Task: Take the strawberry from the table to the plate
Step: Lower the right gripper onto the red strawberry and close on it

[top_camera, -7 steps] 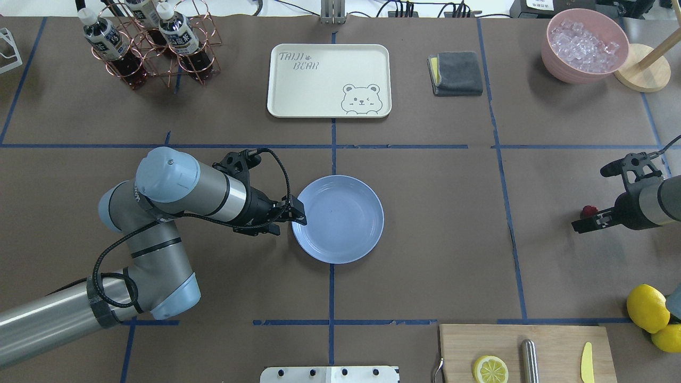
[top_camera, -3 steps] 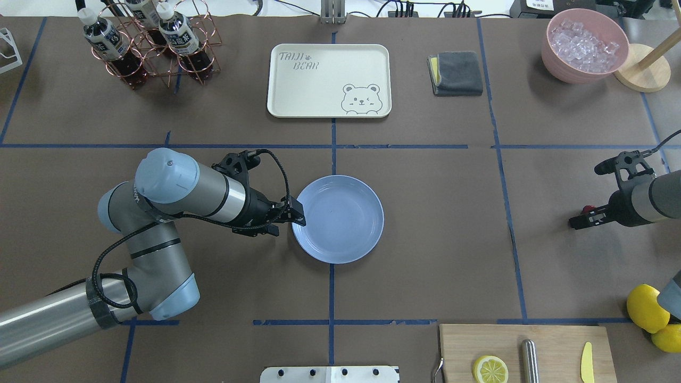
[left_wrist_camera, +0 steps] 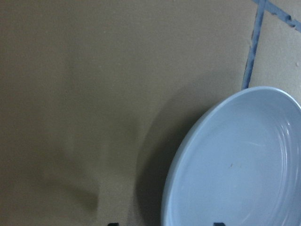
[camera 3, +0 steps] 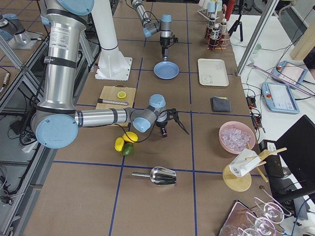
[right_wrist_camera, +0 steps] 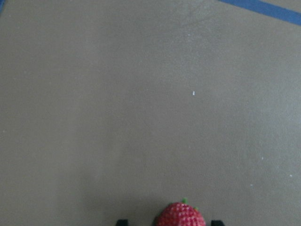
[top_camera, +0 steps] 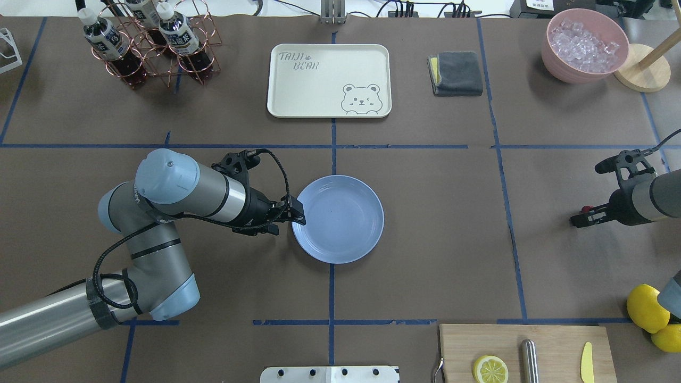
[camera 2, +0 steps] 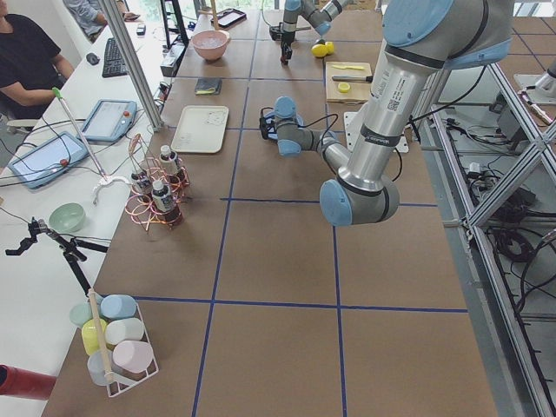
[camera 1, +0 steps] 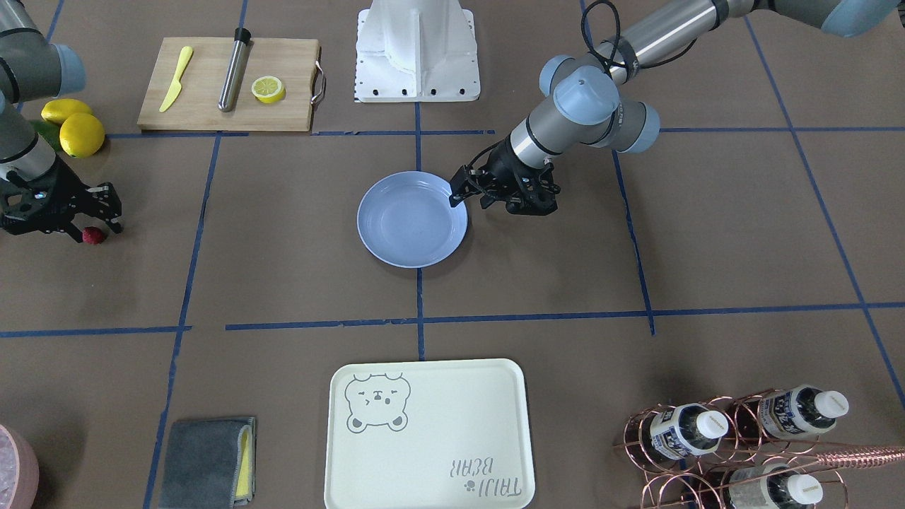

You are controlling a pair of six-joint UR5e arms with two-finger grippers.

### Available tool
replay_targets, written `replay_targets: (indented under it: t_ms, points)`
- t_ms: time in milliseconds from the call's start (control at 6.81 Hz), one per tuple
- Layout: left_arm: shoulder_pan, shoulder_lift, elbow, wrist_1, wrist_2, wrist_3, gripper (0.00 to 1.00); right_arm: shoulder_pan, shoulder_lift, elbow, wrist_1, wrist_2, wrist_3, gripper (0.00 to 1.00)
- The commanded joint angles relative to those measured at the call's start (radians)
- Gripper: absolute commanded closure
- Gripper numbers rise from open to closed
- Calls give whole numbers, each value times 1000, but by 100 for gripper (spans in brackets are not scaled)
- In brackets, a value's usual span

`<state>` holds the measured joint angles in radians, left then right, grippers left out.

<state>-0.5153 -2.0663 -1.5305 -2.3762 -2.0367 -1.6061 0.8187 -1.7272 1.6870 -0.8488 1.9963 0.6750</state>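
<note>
Strawberry: the small, dark red, bumpy strawberry (right_wrist_camera: pixel 181 215) lies on the brown paper-covered table with blue tape lines (top_camera: pixel 425 239). It is far over at the right edge of the overhead view, about mid-height, and well apart from the plate.

Right pincer: the black two-finger right gripper (top_camera: pixel 580 218) is down at the berry with its fingers spread. Its wrist view shows a tip on each side of the fruit, low in the frame, with bare paper between tip and berry, so it is astride the fruit and not pinching it.

Plate: the round, glossy light blue plate with a raised rim (top_camera: pixel 340 218) sits mid-frame in the overhead view, with nothing in it.

Left pincer: the black left gripper (top_camera: pixel 297 214) is at the plate's left rim with its fingers apart, one tip on either side of the rim. I cannot tell whether it touches.

Step, as I read it: closing on the berry; the carry is not yet begun.

What could go wrong:
- The berry sits nearer one tip than the other, so that finger may arrive first and roll the fruit away.
- A round, bumpy fruit may squirt out of a light pinch, or bruise under a hard one.
- The carry is long — a weak hold could drop the berry short of the plate.
- The left pincer across the rim could tilt the plate if it shifts.
</note>
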Motion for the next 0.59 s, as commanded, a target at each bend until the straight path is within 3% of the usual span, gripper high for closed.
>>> replay_targets:
  t_ms: [0, 441]
  points:
    - [1, 0, 0, 0, 6, 0, 27, 0, 0, 2, 0, -2, 0, 33]
    - [1, 0, 0, 0, 7, 0, 26, 2, -3, 5, 5, -31, -2, 33]
